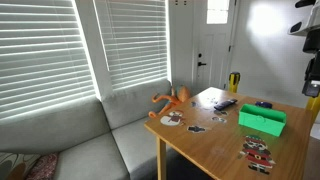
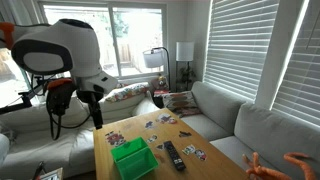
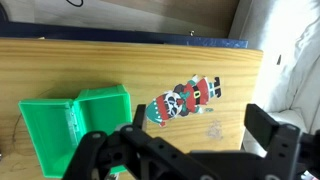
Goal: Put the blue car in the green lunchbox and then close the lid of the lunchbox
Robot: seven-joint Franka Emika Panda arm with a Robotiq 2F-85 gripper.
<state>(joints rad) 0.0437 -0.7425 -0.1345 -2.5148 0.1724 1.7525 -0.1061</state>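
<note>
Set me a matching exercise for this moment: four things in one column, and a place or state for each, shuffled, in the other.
Things:
1. bright green ribbed plastic lunchbox
2. black Robotiq gripper
3. orange plastic toy
4. flat red-and-white figure cutout

Place or state:
A. lies flat on the wooden table beside the green box
B. at the table edge next to the grey sofa
C. stands open
D. jaws apart, holding nothing

Pairs: 1-C, 2-D, 3-B, 4-A
</note>
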